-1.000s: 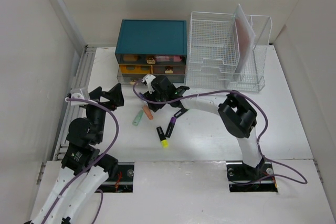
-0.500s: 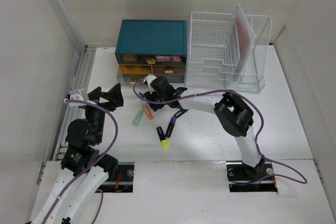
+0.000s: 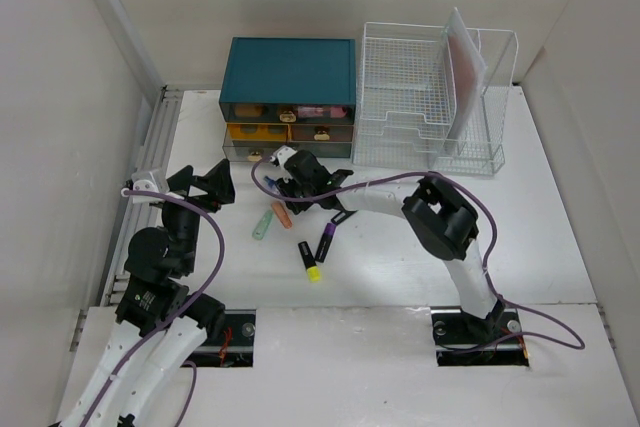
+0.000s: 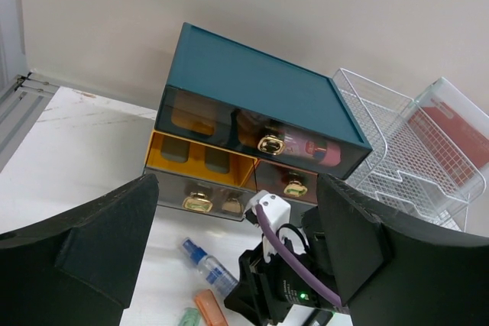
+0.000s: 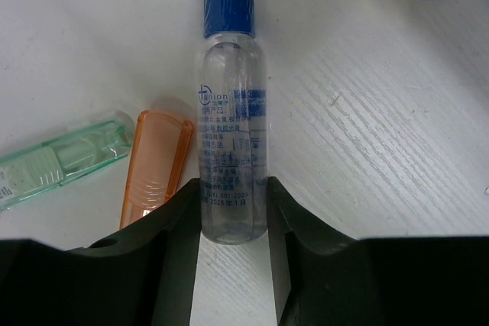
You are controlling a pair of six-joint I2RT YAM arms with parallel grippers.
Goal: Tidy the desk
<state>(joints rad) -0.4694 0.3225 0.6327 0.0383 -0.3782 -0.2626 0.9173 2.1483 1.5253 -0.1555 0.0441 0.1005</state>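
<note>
Two fingers of my right gripper (image 5: pixel 233 192) flank the base end of a small clear spray bottle (image 5: pixel 233 112), one on each side and tight against it, so I judge them clamped on it. The bottle lies flat on the desk (image 5: pixel 367 112), its blue nozzle pointing away from my wrist. The white top runs under everything, out to the teal drawer box (image 4: pixel 252 89) at the far edge. I expect the bottle to be light, stiff and slick: a round plastic barrel on a smooth, hard surface, apt to roll or squirt out of the pinch. My hold is at its very end, so it may swing on lifting, and a grip over the printed label would be steadier. An orange marker (image 5: pixel 153 173) lies just beside the bottle, near my finger, and could get nudged. My left gripper (image 4: pixel 237 188) hangs above the desk, fingers spread wide, holding nothing.
</note>
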